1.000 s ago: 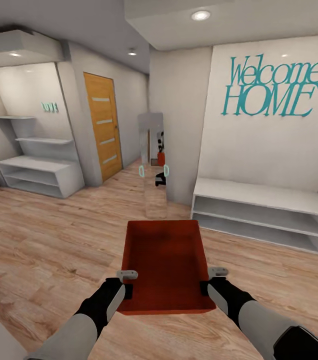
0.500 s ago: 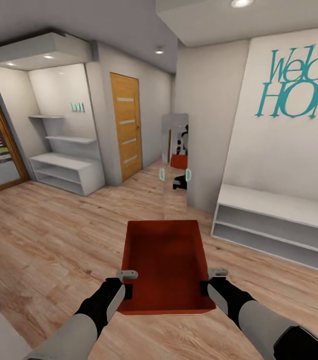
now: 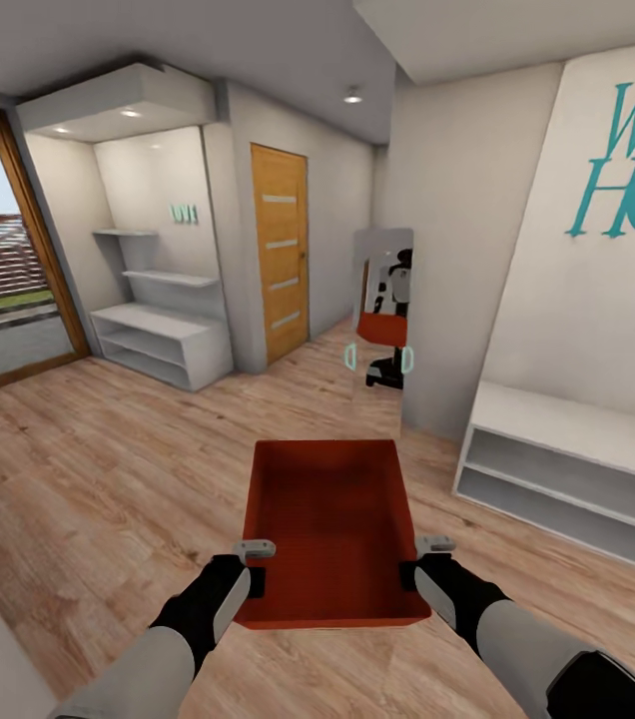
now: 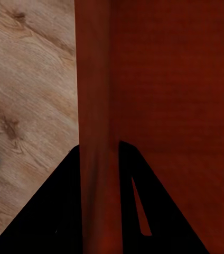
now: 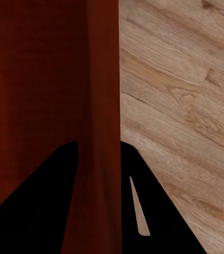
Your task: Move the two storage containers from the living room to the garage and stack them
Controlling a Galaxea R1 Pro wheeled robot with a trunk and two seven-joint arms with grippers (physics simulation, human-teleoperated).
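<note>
Carrying one red-orange open-top plastic bin over light wood flooring, left gripper and right gripper each pinching a side wall; garage not reached, stacking undone.

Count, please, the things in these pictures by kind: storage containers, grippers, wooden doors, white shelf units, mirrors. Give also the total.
Storage containers: 1
Grippers: 2, left gripper and right gripper, each clamped on a side wall of the container
Wooden doors: 1
White shelf units: 2, one in the far alcove, one under the teal lettering
Mirrors: 1
Total: 7
</note>
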